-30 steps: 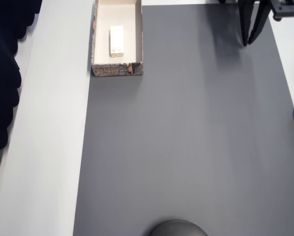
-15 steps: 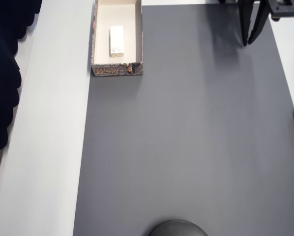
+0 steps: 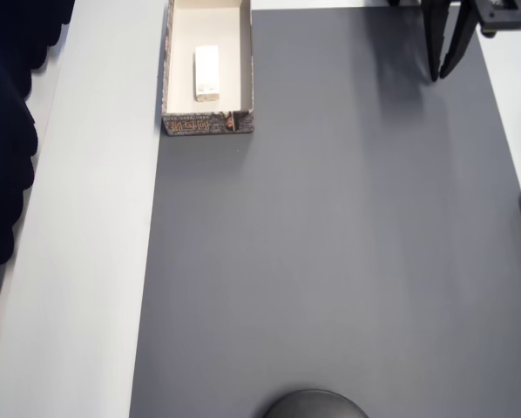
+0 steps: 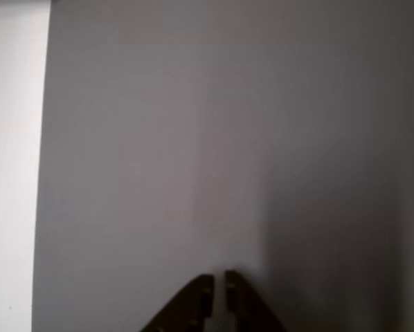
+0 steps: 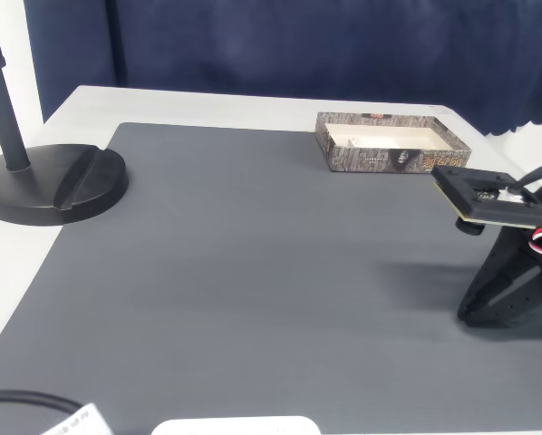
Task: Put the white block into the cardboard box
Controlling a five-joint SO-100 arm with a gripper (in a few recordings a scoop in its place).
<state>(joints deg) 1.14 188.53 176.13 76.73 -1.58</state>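
Cream-white inside and mottled brown-grey outside, the cardboard box (image 3: 166, 87) sits at the top left of the overhead view, on the left edge of the dark grey mat (image 3: 330, 244), with its notched short wall facing down the picture. The white block (image 3: 207, 72) lies flat on the floor of that box, lengthwise along it, roughly midway between the two long walls and touching neither. In the fixed view the box (image 5: 380, 159) stands at the far side of the mat (image 5: 235, 263), and the block inside it cannot be made out there. The gripper (image 3: 445, 68) is well apart from the box, over at the top right of the overhead view, its two dark fingers pointing down toward the mat with only a narrow gap between their tips and nothing held. In the wrist view the fingertips (image 4: 201, 290) nearly meet above bare mat, a thin slit between them. In the fixed view the gripper (image 5: 511, 288) rests low at the right edge, nearer the camera than the box. A black round stand base (image 5: 49, 186) sits partly on the mat, over its left edge, far from the box.
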